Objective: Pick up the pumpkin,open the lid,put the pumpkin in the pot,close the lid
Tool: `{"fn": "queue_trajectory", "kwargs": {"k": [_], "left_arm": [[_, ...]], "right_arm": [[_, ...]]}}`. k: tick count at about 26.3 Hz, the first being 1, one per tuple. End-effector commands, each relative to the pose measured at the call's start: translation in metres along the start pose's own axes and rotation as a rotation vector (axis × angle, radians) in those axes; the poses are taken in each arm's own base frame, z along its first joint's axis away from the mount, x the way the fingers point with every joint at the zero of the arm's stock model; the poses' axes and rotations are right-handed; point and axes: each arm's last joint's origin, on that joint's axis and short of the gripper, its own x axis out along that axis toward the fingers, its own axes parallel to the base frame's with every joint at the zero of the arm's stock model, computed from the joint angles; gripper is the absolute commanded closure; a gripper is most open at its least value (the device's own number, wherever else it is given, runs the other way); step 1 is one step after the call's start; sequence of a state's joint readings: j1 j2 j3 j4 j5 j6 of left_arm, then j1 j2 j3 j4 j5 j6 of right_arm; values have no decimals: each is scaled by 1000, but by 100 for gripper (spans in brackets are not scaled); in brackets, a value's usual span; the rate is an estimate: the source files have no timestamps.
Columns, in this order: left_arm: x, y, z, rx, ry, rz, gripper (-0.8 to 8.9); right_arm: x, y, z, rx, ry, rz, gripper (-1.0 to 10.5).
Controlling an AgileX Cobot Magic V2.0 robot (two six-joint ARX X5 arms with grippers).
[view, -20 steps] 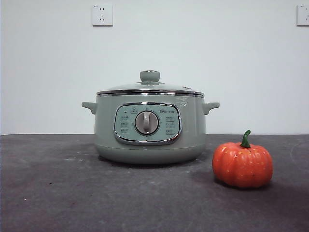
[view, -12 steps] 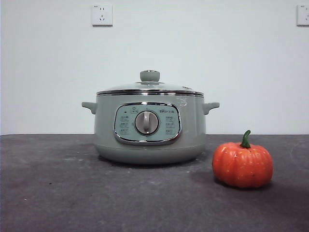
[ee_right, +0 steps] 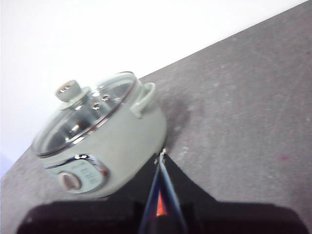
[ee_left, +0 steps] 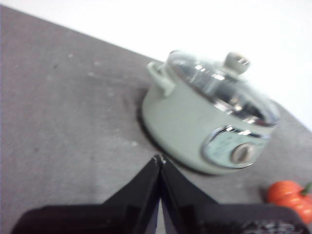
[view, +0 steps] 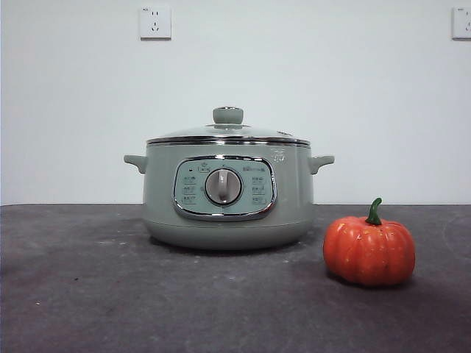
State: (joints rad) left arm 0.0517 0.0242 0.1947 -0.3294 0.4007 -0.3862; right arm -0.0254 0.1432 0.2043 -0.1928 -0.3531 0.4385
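The sage-green pot (view: 228, 195) stands in the middle of the dark table with its lid (view: 228, 132) seated on top, knob up. An orange pumpkin (view: 369, 250) with a green stem sits on the table to the pot's right and nearer the camera. No arm shows in the front view. My left gripper (ee_left: 159, 160) is shut and empty, held high off the pot (ee_left: 204, 122), with the pumpkin (ee_left: 291, 197) at the view's edge. My right gripper (ee_right: 162, 155) is also shut, above the table beside the pot (ee_right: 102, 136); a sliver of orange shows through the slit between its jaws.
A white wall with two power sockets (view: 155, 22) stands behind the table. Bare dark tabletop (view: 81, 287) stretches left of the pot and in front of it.
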Motion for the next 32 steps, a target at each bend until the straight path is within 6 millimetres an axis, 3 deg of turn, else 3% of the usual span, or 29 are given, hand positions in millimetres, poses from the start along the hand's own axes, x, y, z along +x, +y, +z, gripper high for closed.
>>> {"fn": "queue_trajectory", "kwargs": {"k": [1,16,21,25,28,29,30,32], "left_arm": [[-3,-7,11,-5,18,-24,821],[6,-38,74,94,317,-296,821],[8,-49,94,126,396,-333,821],[4,-58,112,191,419,-306,821],[3,-58,114,207,410,-271,812],[3,-58,114,206,410,-271,780],[3,-58,114,206,410,-270,630],[3,-58,114,208,409,-261,166]], "right_arm": [[0,10,18,10,47,7,959],[13,61,103,-238,557,115,958],[17,74,117,-299,669,161,958],[17,78,117,-323,697,190,958],[18,78,117,-325,694,192,937],[18,78,117,-326,690,193,899],[18,79,118,-326,685,193,788],[19,79,118,-312,680,188,454]]}}
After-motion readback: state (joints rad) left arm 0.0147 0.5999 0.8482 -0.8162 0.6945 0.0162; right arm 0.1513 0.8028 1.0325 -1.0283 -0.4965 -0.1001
